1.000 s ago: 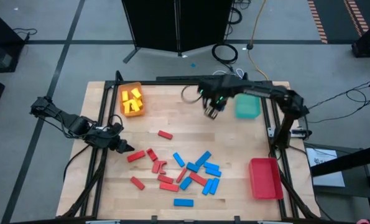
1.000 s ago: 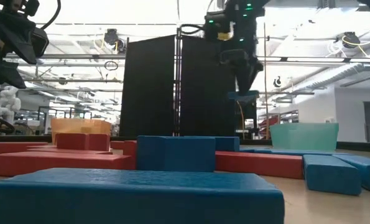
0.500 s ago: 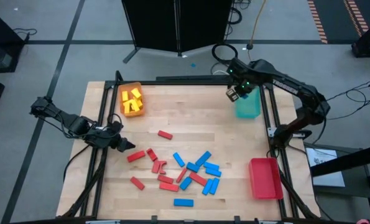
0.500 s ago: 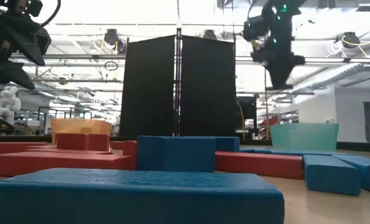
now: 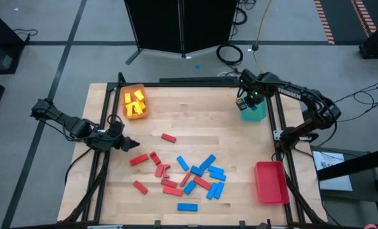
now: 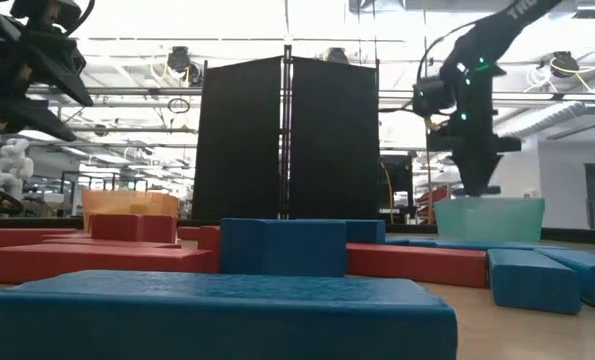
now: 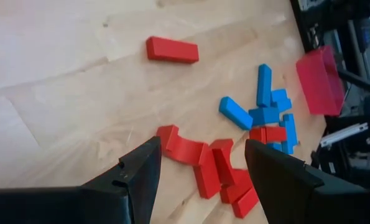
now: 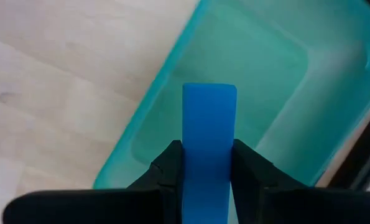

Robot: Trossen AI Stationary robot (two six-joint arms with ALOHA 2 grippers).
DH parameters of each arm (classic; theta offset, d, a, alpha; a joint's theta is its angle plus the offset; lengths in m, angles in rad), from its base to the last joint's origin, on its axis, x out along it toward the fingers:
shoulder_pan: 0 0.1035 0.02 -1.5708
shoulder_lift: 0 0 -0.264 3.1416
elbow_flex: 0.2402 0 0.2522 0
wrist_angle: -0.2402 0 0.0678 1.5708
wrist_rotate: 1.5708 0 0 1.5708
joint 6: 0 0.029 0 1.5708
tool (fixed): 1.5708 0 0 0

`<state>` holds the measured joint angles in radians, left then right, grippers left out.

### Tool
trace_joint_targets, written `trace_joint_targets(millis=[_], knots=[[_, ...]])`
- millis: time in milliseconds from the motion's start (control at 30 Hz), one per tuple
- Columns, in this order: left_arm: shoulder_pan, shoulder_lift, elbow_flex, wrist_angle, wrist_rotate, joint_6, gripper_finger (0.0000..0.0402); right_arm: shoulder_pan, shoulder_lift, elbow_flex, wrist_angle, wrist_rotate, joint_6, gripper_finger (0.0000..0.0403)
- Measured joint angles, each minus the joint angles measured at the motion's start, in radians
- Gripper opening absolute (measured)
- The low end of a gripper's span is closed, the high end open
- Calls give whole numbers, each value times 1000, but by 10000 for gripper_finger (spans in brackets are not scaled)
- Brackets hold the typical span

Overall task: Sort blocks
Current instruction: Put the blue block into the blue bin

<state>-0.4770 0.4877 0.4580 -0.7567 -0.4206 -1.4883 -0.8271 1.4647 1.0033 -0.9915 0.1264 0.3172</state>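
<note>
right gripper point(image 8: 208, 163): fingers closed on blue block point(image 8: 209, 134), above teal tray point(image 8: 259, 68) | left gripper point(image 7: 200, 174): fingers open, empty, over red blocks point(image 7: 206, 158) on tabletop point(image 7: 60, 81) | risk: off-centre release, block hits the rim, falls outside

Overhead view straight down, low view level across, both sharing the teal tray point(image 5: 253, 109)

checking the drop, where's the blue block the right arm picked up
The blue block is clamped in the right gripper, held just above the teal tray at the table's far right corner.
</note>
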Motion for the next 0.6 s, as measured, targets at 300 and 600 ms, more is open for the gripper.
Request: trace_joint_targets(millis=[300, 600], knots=[[0, 0, 0, -1, -22, -52, 228, -25, 0, -52, 20, 4, 22, 163], [0, 0, 0, 0, -22, -53, 228, -25, 0, -18, 11, -135, -47, 229]])
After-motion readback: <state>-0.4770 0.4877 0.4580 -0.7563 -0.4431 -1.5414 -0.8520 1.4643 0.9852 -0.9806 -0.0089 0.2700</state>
